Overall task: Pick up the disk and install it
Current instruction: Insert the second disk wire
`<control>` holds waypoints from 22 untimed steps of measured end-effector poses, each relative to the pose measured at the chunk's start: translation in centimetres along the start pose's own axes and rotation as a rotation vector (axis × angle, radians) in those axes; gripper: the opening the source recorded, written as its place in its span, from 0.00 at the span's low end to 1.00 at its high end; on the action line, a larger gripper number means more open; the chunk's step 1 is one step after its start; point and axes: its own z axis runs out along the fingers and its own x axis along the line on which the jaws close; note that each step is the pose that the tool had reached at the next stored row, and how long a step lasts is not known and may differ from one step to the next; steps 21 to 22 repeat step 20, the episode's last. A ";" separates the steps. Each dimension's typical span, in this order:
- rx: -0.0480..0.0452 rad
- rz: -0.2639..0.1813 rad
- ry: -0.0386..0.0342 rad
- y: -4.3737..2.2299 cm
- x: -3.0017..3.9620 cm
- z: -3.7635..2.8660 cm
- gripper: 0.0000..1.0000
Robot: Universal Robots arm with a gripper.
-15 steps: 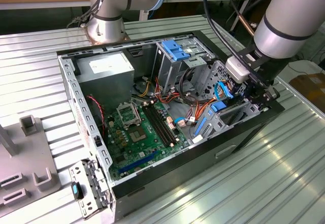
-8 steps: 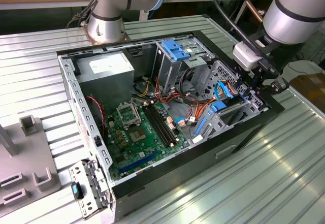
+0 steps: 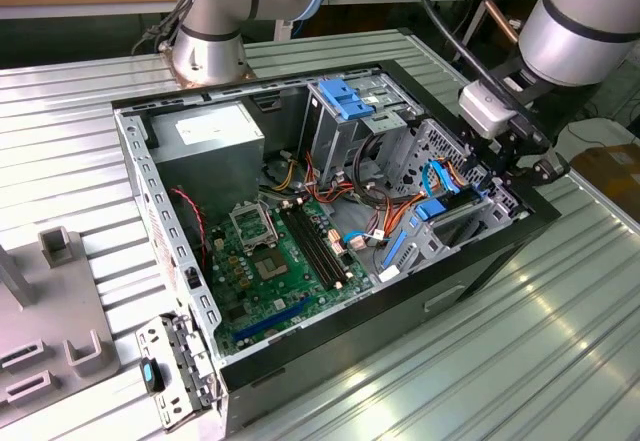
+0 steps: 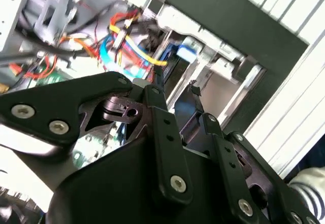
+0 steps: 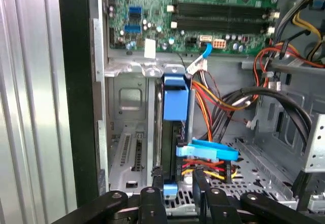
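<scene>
Pinched between the jaws of the gripper [image 5: 176, 177]: the disk [image 5: 175, 104], standing on edge in the drive bay [image 5: 127, 132] at the exterior view's right end of the open case [image 3: 350, 331], one finger pressed to each side of its blue-railed end (by the look of the first wrist view).

Sits well down the slot already, near the board [image 5: 203, 5] and just beside a loose bundle of orange, red and yellow cables [image 5: 213, 99].

Could jam here if pushed at a slight tilt, with the rails binding on the bay's metal walls. Could also trap or shear a wire, given how near the cables and the flat blue connector [image 5: 208, 150] lie to the slot. Could slip as well, since only the thin edge of the carrier is held.

Hard to judge how deep the far end has gone, or whether the rails have latched. Blocking much of the second wrist view: the gripper body, with black linkages covering the slot's near mouth. In the exterior view, fingertips lost behind the case rim and the arm's own wrist, the disk barely distinguishable among blue parts there.
</scene>
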 end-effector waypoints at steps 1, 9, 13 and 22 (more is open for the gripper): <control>-0.0373 0.005 -0.0006 0.00 0.00 0.01 0.36; -0.1206 0.022 -0.0011 -0.24 -0.19 -0.05 0.36; -0.1287 0.024 -0.0009 -0.54 -0.32 -1.32 0.36; -0.1288 0.025 -0.0010 -0.56 -0.59 -1.39 0.36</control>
